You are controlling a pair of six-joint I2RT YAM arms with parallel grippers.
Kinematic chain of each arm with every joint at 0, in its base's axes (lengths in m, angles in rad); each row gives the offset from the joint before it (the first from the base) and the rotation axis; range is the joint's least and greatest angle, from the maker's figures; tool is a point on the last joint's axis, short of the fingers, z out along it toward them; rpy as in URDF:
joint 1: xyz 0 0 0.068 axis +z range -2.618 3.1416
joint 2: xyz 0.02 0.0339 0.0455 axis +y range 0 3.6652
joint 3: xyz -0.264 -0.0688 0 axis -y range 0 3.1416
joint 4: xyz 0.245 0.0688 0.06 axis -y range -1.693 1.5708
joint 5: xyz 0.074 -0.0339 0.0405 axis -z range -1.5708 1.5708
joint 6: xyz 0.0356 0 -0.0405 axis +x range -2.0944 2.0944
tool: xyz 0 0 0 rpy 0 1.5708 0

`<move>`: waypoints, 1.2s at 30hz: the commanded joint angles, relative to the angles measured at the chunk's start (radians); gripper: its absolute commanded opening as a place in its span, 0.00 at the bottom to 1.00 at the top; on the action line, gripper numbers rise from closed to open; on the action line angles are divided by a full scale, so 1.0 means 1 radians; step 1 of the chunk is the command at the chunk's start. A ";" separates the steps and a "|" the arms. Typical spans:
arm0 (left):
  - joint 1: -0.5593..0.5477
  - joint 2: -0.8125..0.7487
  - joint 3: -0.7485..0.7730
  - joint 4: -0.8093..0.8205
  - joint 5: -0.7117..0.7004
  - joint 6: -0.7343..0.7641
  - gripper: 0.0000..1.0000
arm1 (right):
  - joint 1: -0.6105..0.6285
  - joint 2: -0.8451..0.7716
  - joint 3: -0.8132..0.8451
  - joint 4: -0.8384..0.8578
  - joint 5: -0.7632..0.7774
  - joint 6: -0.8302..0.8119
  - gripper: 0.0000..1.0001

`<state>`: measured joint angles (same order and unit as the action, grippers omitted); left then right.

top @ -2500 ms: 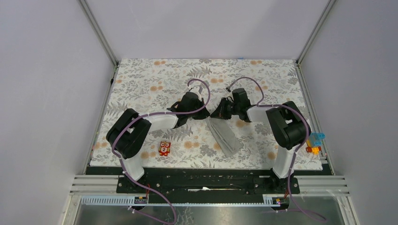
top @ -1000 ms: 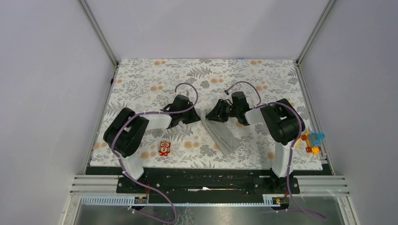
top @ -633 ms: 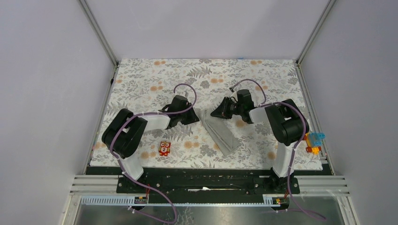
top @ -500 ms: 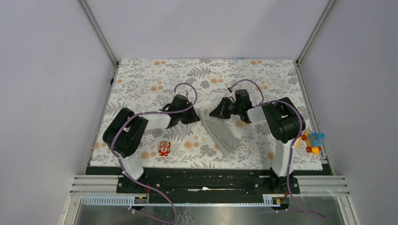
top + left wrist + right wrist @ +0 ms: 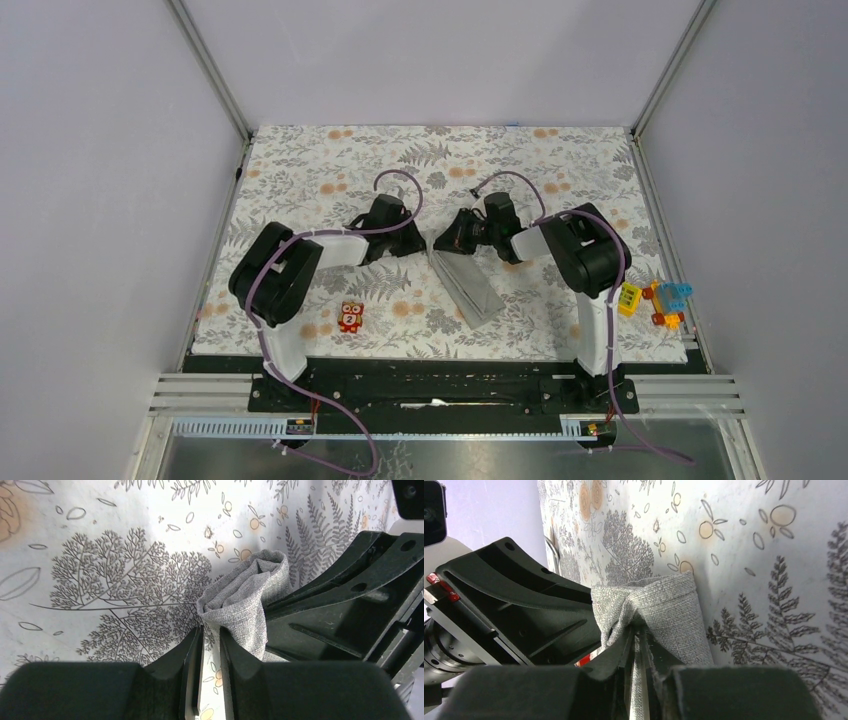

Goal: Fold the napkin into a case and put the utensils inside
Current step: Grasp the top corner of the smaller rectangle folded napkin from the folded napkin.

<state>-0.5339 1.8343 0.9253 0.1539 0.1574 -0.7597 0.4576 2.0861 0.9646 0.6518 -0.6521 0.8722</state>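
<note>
Surroundings: A floral-printed cover is lying over the table, and plain grey walls are enclosing it on three sides.
Loose items: A red toy figure is standing near the front edge, well apart from the cloth. A yellow block and a blue-and-orange toy are sitting just beside each other at the right edge.
Obstructions: From above, the heads of the left arm and the right arm are meeting over the far end of the cloth and covering it. In each wrist view, the other arm's black housing is hiding the cloth behind it.
Count: Two arms, one grey cloth, one red figure, one yellow block and one blue-and-orange toy are showing.
Napkin location: The napkin is lying near the middle of the table, running diagonally from between the two arm heads toward the front right.
Napkin appearance: It is showing as a narrow, flat, layered strip of plain grey weave. Its far end is bunching and lifting off the cover.
Left fingers: The left fingers are standing a narrow slit apart, with the cover showing through. The cloth corner is lying at their tips; whether it is pinched cannot be told.
Right fingers: The right fingers are pressing together on the napkin's end, and the cloth is puckering into them.
</note>
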 commanded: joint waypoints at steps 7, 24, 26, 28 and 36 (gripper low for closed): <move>-0.001 -0.125 -0.047 -0.097 -0.043 0.053 0.41 | -0.031 0.035 -0.013 0.137 -0.019 0.053 0.25; -0.207 -0.015 0.316 -0.435 -0.417 0.223 0.32 | -0.031 0.026 -0.027 0.142 -0.018 0.046 0.25; -0.222 0.006 0.349 -0.464 -0.459 0.237 0.32 | -0.032 0.026 -0.027 0.140 -0.017 0.044 0.25; -0.234 0.020 0.364 -0.477 -0.493 0.246 0.32 | -0.031 0.027 -0.026 0.140 -0.017 0.044 0.25; -0.243 0.062 0.393 -0.495 -0.530 0.250 0.29 | -0.028 0.032 -0.021 0.140 -0.020 0.043 0.25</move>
<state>-0.7757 1.8839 1.2633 -0.3305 -0.3092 -0.5293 0.4248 2.1143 0.9440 0.7612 -0.6727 0.9325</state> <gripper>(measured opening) 0.308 0.252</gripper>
